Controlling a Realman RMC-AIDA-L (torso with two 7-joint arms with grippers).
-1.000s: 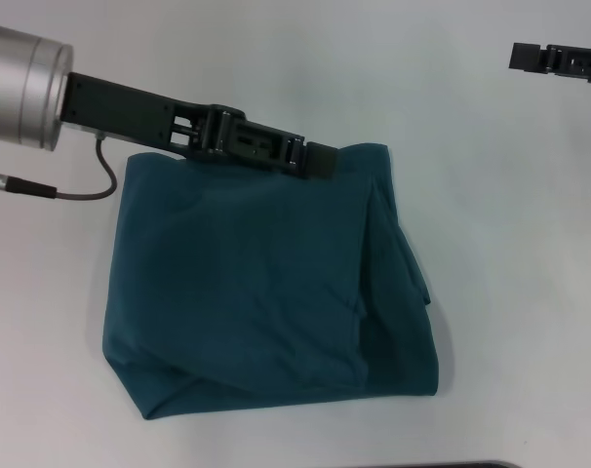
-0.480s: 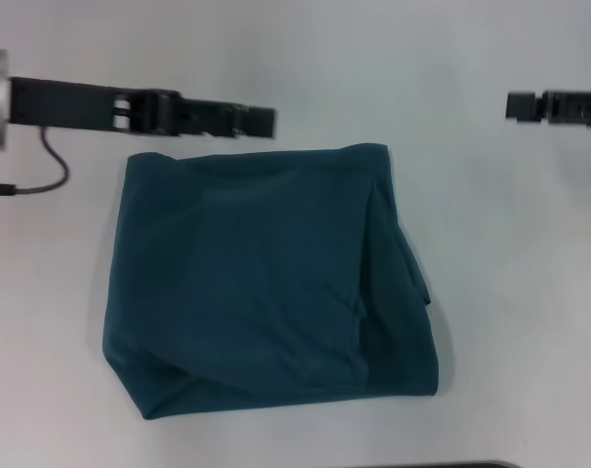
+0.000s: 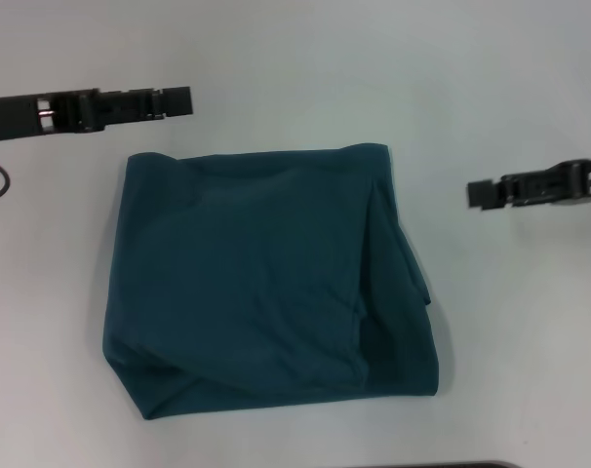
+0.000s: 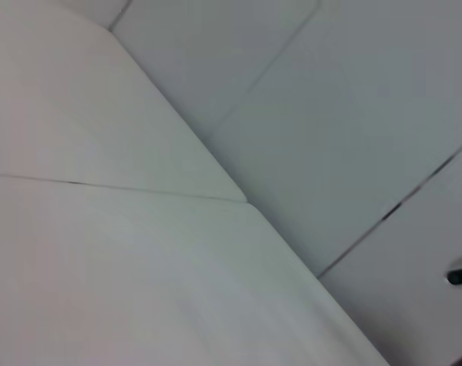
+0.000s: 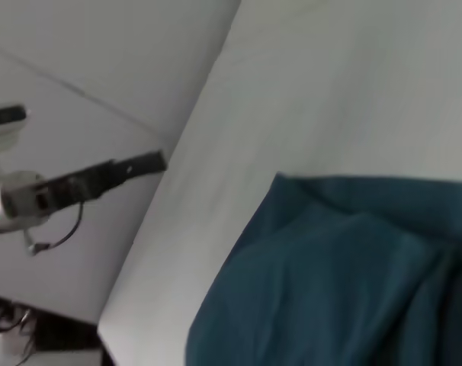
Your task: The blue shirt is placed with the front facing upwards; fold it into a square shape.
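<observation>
At table centre in the head view, the blue shirt [image 3: 266, 283] lies as a rough square bundle, no print showing, w/ a thicker layered flap down its right side and a rumpled near-left corner. Left gripper [image 3: 178, 100] hangs just beyond the shirt's far-left corner, clear of the cloth, lying crosswise and pointing toward the robot's right; can't tell if its fingers are wide or narrow. Right gripper [image 3: 483, 194] sits off the shirt's right edge, apart from it, pointing back at the shirt; finger gap also can't be told. Neither holds cloth. My read: fold looks about done; the left gripper is nearer the cloth if the edge needs tidying.

Left wrist view: only bare pale surfaces, no shirt, no fingers.

Right wrist view: shirt's corner and folds fill one part, resting on the white table [image 5: 353, 84]; the left arm [image 5: 86, 183] shows farther off.
</observation>
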